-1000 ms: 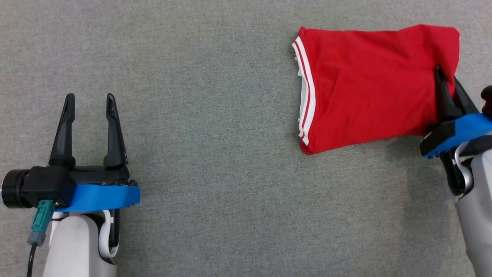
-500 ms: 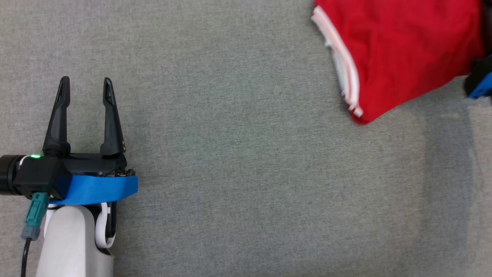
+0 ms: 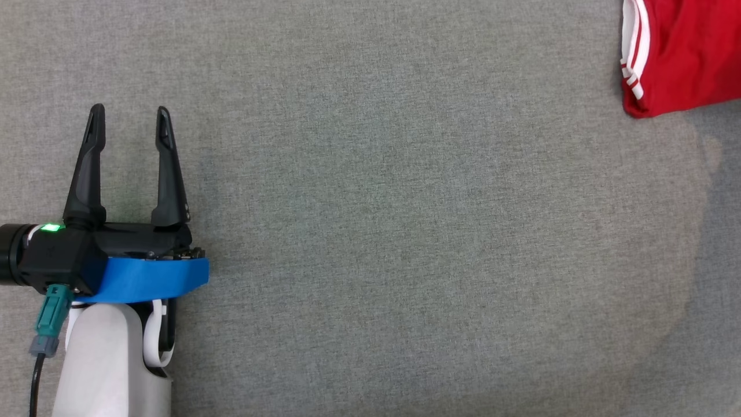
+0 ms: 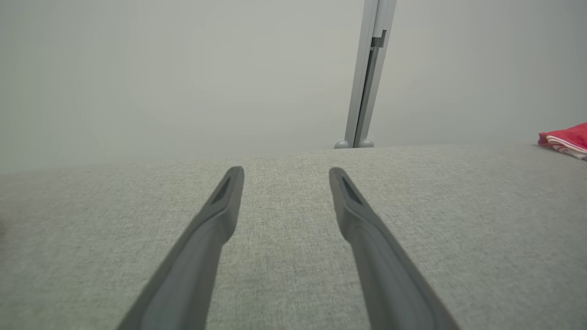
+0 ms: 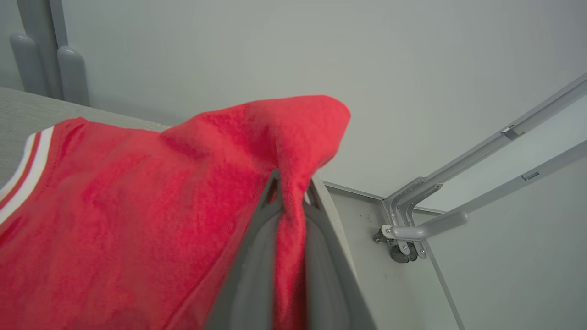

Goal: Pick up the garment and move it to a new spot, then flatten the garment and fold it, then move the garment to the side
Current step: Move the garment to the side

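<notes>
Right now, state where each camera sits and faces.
Head view: on the head, facing down at the grey table; open left gripper lower left, red garment top right.
Left wrist view: on that wrist, along its fingers, across the table to a wall.
Right wrist view: on that wrist, along the right gripper, shut on the garment.
Shared: all three show the garment.

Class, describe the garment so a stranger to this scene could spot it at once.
On the wide grey table, look to the far right side. The garment lies there, one corner pinched in the right gripper. It alone is bright red, with white edge stripes.
</notes>
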### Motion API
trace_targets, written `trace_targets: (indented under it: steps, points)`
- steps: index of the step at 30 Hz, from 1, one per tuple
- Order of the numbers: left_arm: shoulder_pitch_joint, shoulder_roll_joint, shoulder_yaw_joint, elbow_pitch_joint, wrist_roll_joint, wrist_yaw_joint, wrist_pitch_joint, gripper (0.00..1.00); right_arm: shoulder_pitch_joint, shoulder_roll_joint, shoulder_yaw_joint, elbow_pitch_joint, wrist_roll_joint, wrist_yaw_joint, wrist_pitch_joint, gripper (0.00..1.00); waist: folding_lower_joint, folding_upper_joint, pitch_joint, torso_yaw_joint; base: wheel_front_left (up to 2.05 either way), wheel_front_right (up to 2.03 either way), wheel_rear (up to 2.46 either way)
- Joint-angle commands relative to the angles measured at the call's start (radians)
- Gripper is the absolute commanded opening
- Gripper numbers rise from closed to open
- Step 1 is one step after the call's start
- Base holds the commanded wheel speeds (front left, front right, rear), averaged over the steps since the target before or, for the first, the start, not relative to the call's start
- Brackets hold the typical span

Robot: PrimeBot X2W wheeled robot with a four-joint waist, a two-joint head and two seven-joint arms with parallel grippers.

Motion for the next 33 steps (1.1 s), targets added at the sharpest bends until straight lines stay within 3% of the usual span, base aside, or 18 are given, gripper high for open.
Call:
trace_targets:
  steps: [1,2,3,5,6,18,25,33]
  points:
    - [-0.013,0.002,-0.002,-0.005,0.001,0.002,-0.003,1.0,-0.021,-0.002,-0.007,0.008,-0.01,0.0,0.002,0.0,-0.0001,0.0,0.001,0.0,0.0,0.0,0.0]
    - [-0.013,0.001,-0.002,-0.005,0.001,0.002,-0.003,1.0,-0.025,0.0,-0.013,0.014,-0.015,0.0,0.003,0.0,-0.0001,0.0,0.001,-0.001,0.0,0.0,0.0]
    - [-0.014,0.001,-0.001,-0.006,0.001,0.003,-0.003,1.0,-0.029,0.002,-0.017,0.02,-0.02,0.0,0.001,0.2,-0.0001,0.0,0.002,-0.001,0.0,0.0,0.0]
    - [-0.015,0.0,0.0,-0.006,0.002,0.003,-0.003,1.0,-0.036,0.002,-0.03,0.033,-0.028,0.0,-0.006,0.65,-0.0001,0.0,0.005,-0.002,0.0,0.0,0.0]
    - [-0.017,-0.001,0.0,-0.006,0.002,0.003,-0.003,1.0,-0.04,0.002,-0.04,0.042,-0.035,0.0,-0.011,1.0,-0.0001,0.0,0.006,-0.002,0.0,0.0,0.0]
    - [0.02,-0.013,0.017,0.022,-0.014,0.012,-0.003,1.0,-0.037,0.065,-0.037,0.07,-0.08,0.0,-0.133,1.0,-0.0001,0.0,-0.061,0.01,0.0,0.0,0.0]
    - [0.082,-0.025,0.035,0.037,-0.023,0.023,-0.003,1.0,0.028,0.168,0.012,0.036,-0.062,0.0,-0.222,1.0,-0.0001,0.0,-0.165,0.027,0.0,0.0,0.0]
    - [0.168,-0.031,0.059,0.057,-0.028,0.036,-0.003,1.0,0.132,0.299,0.11,-0.019,0.004,0.0,-0.253,1.0,-0.0001,0.0,-0.286,0.049,0.0,0.0,0.0]
